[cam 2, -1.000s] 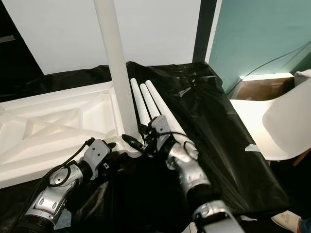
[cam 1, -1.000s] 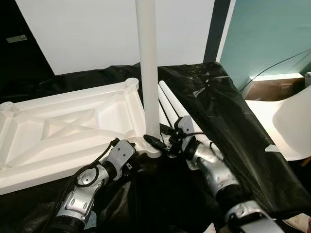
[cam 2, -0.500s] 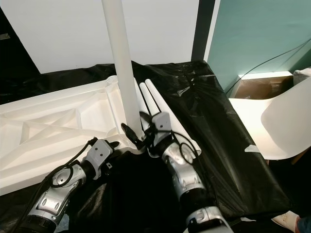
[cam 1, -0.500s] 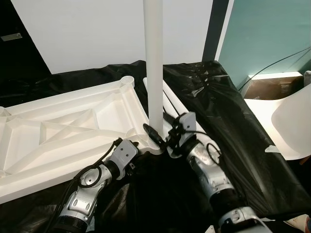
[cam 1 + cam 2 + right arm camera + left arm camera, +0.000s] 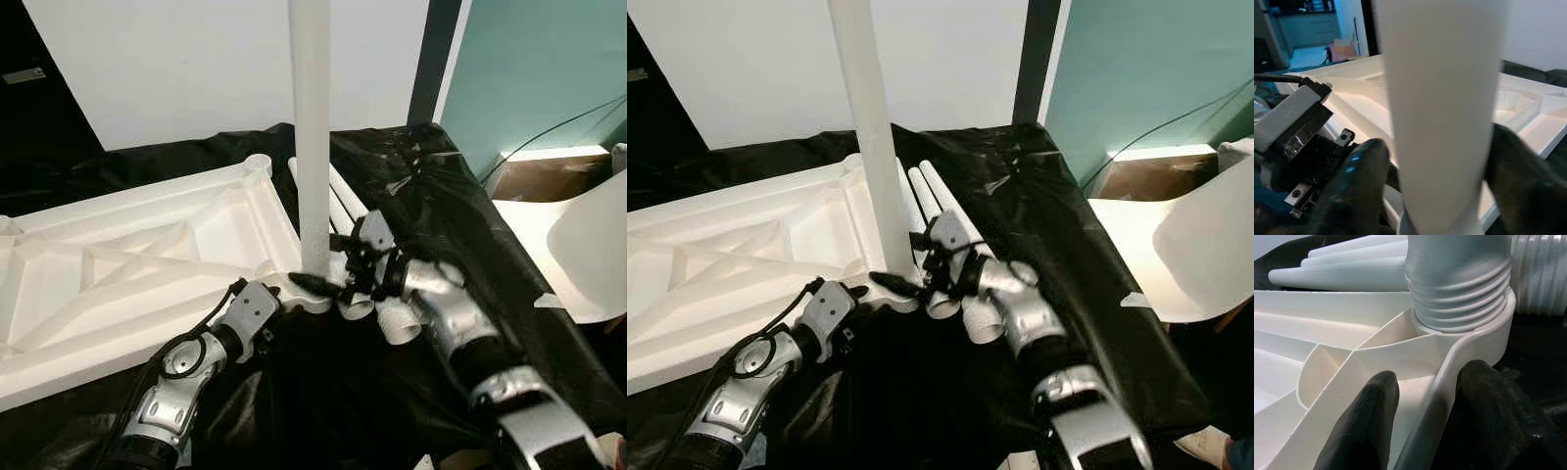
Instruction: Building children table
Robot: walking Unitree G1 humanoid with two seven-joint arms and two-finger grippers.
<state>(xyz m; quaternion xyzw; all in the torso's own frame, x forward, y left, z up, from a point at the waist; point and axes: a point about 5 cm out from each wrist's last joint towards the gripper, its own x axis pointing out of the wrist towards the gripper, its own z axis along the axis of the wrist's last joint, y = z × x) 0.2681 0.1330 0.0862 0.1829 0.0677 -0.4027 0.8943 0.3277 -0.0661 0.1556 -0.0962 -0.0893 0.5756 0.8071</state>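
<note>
The white tabletop lies underside up on a black sheet. A white table leg stands upright in its near corner socket, with the threaded base seated there. My right gripper is open around the leg's base, one finger on each side of it. My left gripper is shut on the tabletop's rim just beside that corner, its fingers straddling the edge. Three spare legs lie side by side behind the upright one, threaded ends toward me.
A white chair stands at the right beyond the sheet's edge. An open cardboard box and a cable sit by the teal wall behind it. A white wall runs along the back.
My right forearm has swung out to the right and its wrist has turned around the leg while the gripper stays at the base. The spare legs' threaded ends are now uncovered. The left arm stays put.
</note>
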